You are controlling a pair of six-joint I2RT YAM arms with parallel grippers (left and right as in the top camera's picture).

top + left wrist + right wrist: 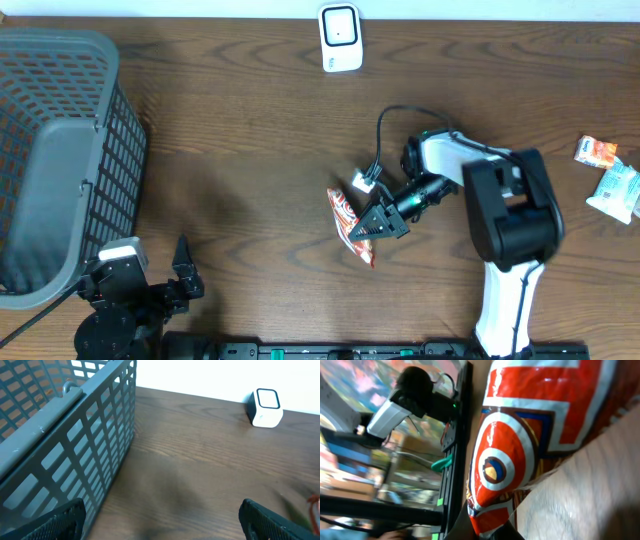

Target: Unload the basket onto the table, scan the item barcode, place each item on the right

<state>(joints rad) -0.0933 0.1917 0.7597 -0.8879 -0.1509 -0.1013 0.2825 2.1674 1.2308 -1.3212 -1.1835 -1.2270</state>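
I have the packet (349, 224) in hand: the right fingers (383, 222) are pressed together on its edge, and it sits tilted near the middle of the counter (250, 150). I cannot tell whether its lower end touches the wood. The right wrist view is filled with its red, white and blue printed face, and I see no barcode on that side.

The scanner (340, 38) stands at the far edge of the counter, well apart from the packet, with nothing in front of its window. By my reading the pick-up is done and the scan itself is not. What is left is to carry the packet up to the scanner and turn it so the code faces the window.

The left fingers (272, 519) are spread wide and hold nothing, parked beside the basket (60, 150). 2 more packets (608, 172) lie untouched at the right edge.
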